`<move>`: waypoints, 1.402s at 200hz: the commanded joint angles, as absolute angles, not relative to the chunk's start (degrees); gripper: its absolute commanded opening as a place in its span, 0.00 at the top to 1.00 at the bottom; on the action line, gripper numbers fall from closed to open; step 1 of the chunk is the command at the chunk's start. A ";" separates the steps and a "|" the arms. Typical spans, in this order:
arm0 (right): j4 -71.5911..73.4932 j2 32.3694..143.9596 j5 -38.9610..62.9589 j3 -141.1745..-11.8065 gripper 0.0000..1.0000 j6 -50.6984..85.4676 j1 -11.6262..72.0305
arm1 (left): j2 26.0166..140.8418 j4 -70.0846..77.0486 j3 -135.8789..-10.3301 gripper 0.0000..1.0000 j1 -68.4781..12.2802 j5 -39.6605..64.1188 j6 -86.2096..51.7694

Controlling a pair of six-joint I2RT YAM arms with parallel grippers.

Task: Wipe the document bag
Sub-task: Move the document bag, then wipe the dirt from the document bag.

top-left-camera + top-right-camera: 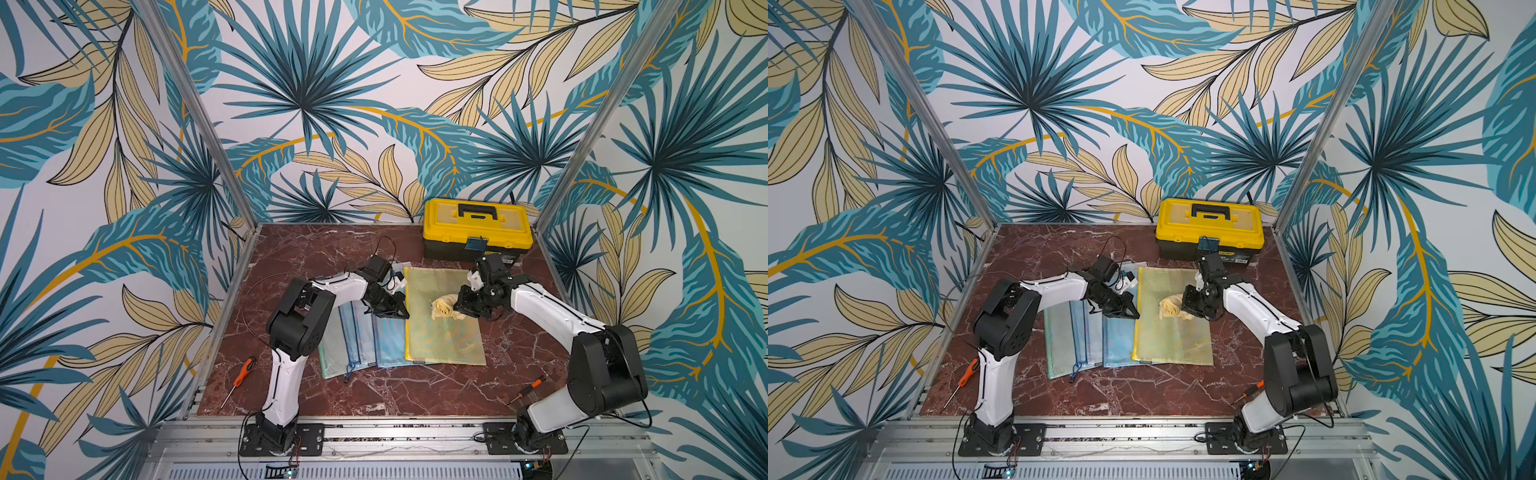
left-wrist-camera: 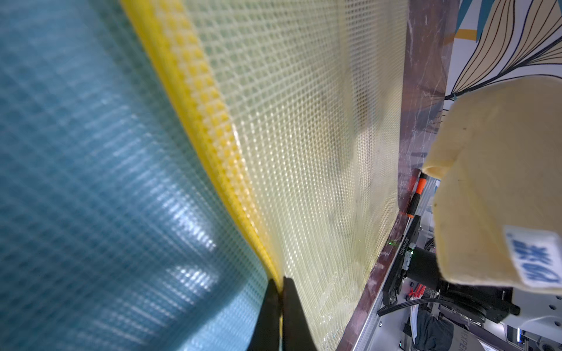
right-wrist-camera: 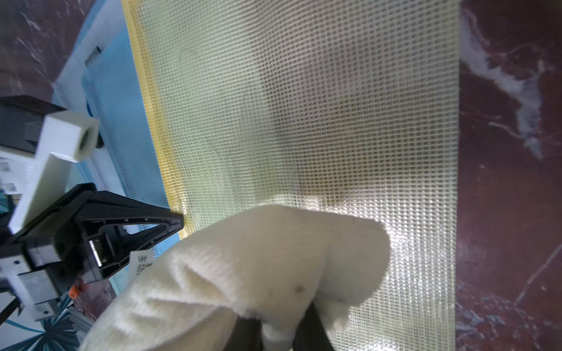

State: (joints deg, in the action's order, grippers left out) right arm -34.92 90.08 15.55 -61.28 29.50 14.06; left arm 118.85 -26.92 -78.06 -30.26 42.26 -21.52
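Red marble tabletop (image 1: 415, 390), leaf-print walls around it. The left hand (image 1: 400, 312) is pinched together on the side edge of the yellow document bag (image 1: 442, 345). The right hand (image 1: 460, 305) is clamped on a cream cloth (image 1: 441, 308) over the bag's middle. Best to hold that edge flat and draw the cloth away from it in overlapping strokes, with light pressure so the mesh doesn't ruck. Counted: one cloth, one yellow bag, seemingly three blue and green bags (image 1: 357, 345) fanned beside it, one toolbox (image 1: 478, 226), two screwdrivers (image 1: 243, 372).
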 commanded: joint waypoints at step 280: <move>-47.22 126.17 -1.67 -100.14 1.00 39.04 22.26 | 113.11 -27.38 -68.64 1.00 -34.23 39.64 -21.64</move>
State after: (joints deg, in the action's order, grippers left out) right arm -46.52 124.51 0.47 -98.02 37.71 23.14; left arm 112.95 -26.85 -69.52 -33.89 40.25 -21.58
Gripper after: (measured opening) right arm 0.160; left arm 0.048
